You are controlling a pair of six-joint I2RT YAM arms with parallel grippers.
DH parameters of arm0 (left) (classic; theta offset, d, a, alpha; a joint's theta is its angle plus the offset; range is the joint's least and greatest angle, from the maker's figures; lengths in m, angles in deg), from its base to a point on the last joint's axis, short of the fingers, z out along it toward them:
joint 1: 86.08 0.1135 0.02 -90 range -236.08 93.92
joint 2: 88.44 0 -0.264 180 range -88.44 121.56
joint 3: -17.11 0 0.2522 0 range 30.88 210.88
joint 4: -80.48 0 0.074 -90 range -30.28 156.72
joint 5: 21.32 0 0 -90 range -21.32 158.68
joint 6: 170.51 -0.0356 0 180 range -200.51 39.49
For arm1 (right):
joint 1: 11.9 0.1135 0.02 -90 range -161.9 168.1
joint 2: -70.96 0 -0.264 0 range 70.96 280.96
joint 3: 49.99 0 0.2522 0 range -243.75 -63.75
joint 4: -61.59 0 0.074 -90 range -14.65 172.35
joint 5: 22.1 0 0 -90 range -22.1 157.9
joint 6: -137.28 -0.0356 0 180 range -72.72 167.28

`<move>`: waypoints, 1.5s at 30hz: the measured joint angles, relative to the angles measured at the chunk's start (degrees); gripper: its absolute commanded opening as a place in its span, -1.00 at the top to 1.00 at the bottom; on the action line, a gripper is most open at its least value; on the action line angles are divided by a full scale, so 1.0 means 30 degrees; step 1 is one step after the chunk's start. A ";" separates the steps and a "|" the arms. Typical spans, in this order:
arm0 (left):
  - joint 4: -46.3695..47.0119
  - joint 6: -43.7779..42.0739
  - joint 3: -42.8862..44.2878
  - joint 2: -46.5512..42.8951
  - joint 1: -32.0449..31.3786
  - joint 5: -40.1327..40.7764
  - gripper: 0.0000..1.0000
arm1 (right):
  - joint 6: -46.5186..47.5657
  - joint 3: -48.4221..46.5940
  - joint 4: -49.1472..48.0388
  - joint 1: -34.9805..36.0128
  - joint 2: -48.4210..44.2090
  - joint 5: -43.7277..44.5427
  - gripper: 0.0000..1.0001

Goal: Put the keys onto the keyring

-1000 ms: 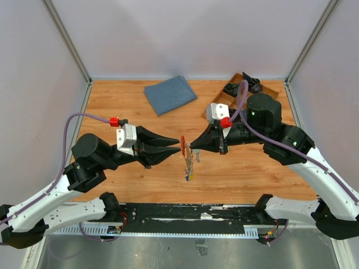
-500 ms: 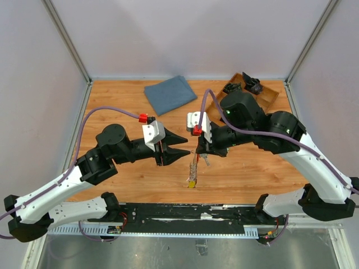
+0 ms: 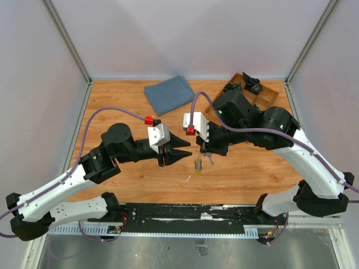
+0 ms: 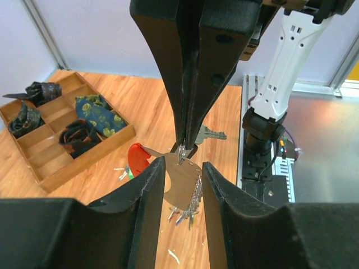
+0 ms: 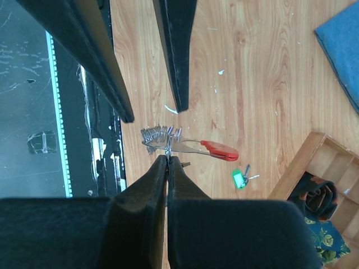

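Mid-threading: pinching keys (image 5: 157, 135), red keyring (image 5: 220, 150) alongside, in shut R end effector (image 5: 167, 158); L end effector (image 4: 184, 166) half-open, empty. Next, prob: grip keyring w/ L, align.

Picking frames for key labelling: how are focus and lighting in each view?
Left wrist: keys fairly sharp, near fingers dark and blurred. Right wrist: keys crisp. Top external: even light, soft shadows, keys tiny.
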 measured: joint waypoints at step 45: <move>-0.0058 -0.0758 0.0000 0.1523 -0.0117 -0.0262 0.57 | -0.0168 0.0430 -0.0780 0.0102 -0.0029 -0.0852 0.99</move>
